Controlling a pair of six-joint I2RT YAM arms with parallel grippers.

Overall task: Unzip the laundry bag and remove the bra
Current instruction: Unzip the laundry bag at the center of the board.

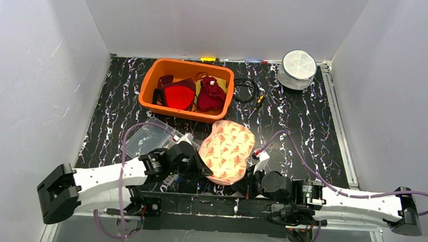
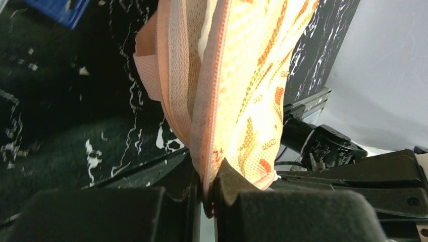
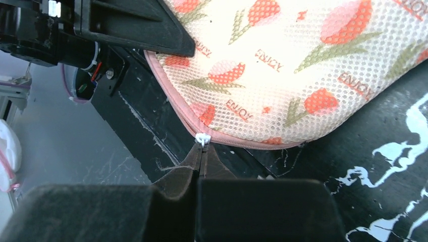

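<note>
Ana: What did the scene hold, from the biggest thing down?

Ben: First the black table (image 1: 312, 132) with white marble veins. At its far side stood an orange rectangular plastic basin (image 1: 180, 112), with dark red and bright red garments (image 1: 178, 95) inside it.

Ana: And the laundry bag?

Ben: The cream mesh laundry bag (image 1: 228, 150), printed with orange tulips and edged in pink, lay near the front edge of the table, between the two arms and just in front of the basin. A clear plastic box (image 1: 149, 136) lay to its left. A white round mesh case (image 1: 298, 67) sat well apart, in the far right corner.

Ana: How were the pincers?

Ben: The left gripper (image 2: 209, 187) was pressed together on the pink seam of the laundry bag. In the left wrist view the seam rose straight out of the fingers. The right gripper (image 3: 201, 154) was pressed together too, and its tips pinched the small white zipper pull (image 3: 203, 138) at the near edge of the bag.

Ana: Was the zipper open?

Ben: Along the part I could see, it was closed. The bra I could not make out inside the mesh.
</note>
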